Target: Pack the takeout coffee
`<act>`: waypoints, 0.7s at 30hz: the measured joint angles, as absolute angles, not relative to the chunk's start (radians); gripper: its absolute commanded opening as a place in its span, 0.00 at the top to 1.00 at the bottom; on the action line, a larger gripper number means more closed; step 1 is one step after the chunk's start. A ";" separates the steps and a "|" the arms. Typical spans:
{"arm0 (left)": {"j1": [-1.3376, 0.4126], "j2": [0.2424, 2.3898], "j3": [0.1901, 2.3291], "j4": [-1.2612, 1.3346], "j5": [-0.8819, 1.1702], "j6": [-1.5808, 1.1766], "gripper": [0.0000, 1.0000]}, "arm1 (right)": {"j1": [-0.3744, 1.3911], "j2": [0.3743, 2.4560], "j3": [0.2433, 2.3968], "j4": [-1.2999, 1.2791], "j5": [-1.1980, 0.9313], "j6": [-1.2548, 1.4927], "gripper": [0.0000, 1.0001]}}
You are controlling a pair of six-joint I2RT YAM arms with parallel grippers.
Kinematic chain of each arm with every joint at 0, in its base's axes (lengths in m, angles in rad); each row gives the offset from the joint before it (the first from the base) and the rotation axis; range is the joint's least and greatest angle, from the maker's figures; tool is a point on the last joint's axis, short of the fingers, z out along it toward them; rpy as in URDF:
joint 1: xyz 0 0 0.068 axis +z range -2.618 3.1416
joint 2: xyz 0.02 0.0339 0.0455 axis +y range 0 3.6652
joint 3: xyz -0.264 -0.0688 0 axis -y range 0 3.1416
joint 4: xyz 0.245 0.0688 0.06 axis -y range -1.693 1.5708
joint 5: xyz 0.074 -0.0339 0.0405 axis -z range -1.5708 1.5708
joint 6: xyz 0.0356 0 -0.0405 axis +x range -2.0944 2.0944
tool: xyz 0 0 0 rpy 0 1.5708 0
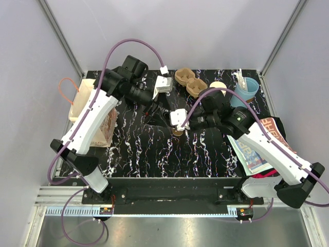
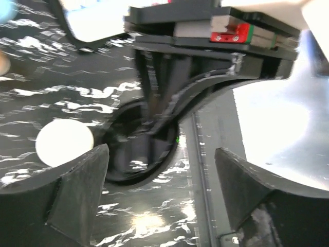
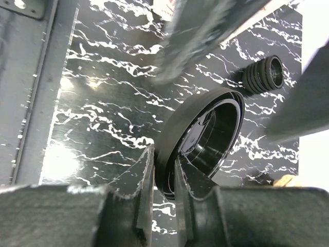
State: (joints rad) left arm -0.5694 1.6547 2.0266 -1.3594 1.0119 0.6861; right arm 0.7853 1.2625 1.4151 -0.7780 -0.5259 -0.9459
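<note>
My right gripper (image 3: 163,159) is shut on the rim of a round black plastic lid (image 3: 205,139), holding it on edge above the black marbled table (image 1: 154,149). The left wrist view shows that lid (image 2: 128,154) under the right gripper's fingers. My left gripper (image 2: 162,170) stands open and empty just beside it, near mid-table (image 1: 153,109). A small tan cup (image 1: 178,133) peeks out below the right wrist, mostly hidden. A pale round cup mouth (image 2: 64,143) lies left of the lid; I cannot tell which cup it is.
A stack of black lids (image 3: 264,74) stands upright on the table. At the back stand a tan pulp cup carrier (image 1: 189,81), a pale-topped tan cup (image 1: 218,85) and a light blue cup (image 1: 245,91). A paper bag (image 1: 85,103) sits left, a colourful magazine (image 1: 259,149) right.
</note>
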 measured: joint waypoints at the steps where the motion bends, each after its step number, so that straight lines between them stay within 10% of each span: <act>1: -0.573 1.655 2.056 -1.358 0.993 0.684 0.08 | 0.785 1.253 1.415 -0.784 -0.542 -0.936 0.87; 21: -0.873 1.450 1.813 -1.153 0.469 0.637 0.05 | 0.567 1.299 1.437 -0.880 -0.951 -0.778 0.93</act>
State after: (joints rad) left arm -0.8726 1.4498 1.8133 -1.1526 0.4686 0.6373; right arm 0.5667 1.2991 1.4372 -0.8803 -0.9512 -0.7784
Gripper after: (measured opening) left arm 0.951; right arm 0.224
